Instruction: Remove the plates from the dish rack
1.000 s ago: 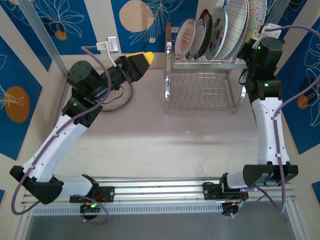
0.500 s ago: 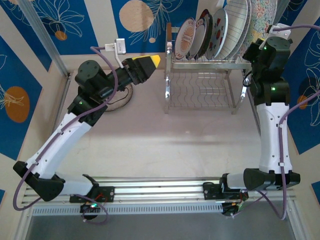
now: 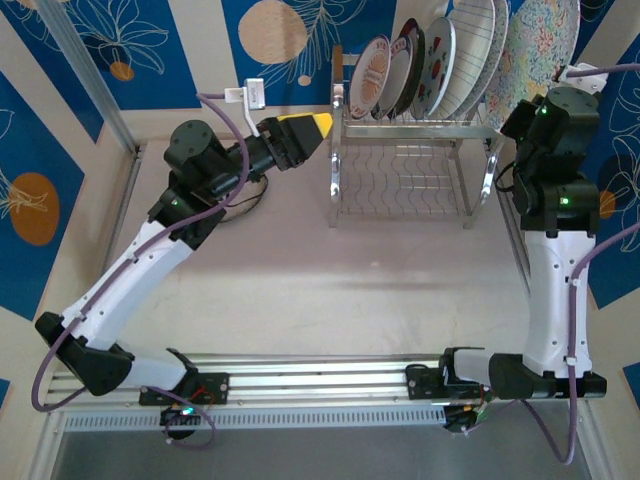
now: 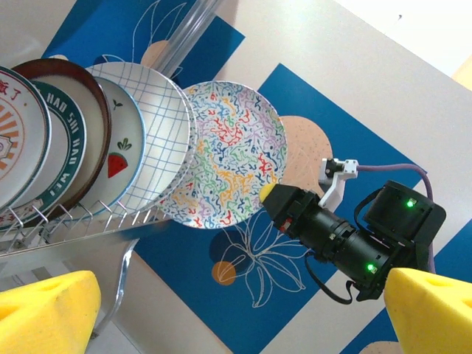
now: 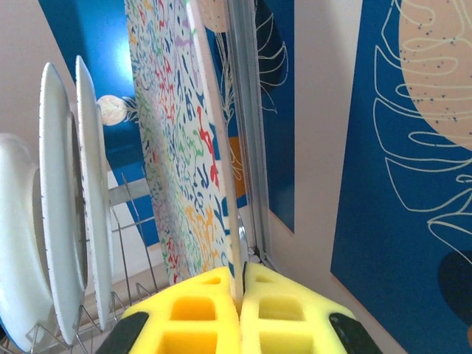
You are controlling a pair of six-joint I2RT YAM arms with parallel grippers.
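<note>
Round squiggle-patterned plate (image 5: 181, 147), seemingly glossy, pinched by right gripper (image 5: 241, 291); left gripper (image 3: 308, 128) wide

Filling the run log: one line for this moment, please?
right tool: shut on squiggle-pattern plate | left tool: open, left of dish rack

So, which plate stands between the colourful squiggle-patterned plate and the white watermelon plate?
The round white plate with a blue grid, in the left wrist view.

Table (image 3: 300, 285): pale beige top, matte, evenly lit, soft shadows. Behind and flanking the table: wall panels (image 3: 180, 40), blue with white leaf outlines and peach discs, split by cream stripes. Aluminium rail (image 3: 320, 378) along the table's near edge.
</note>
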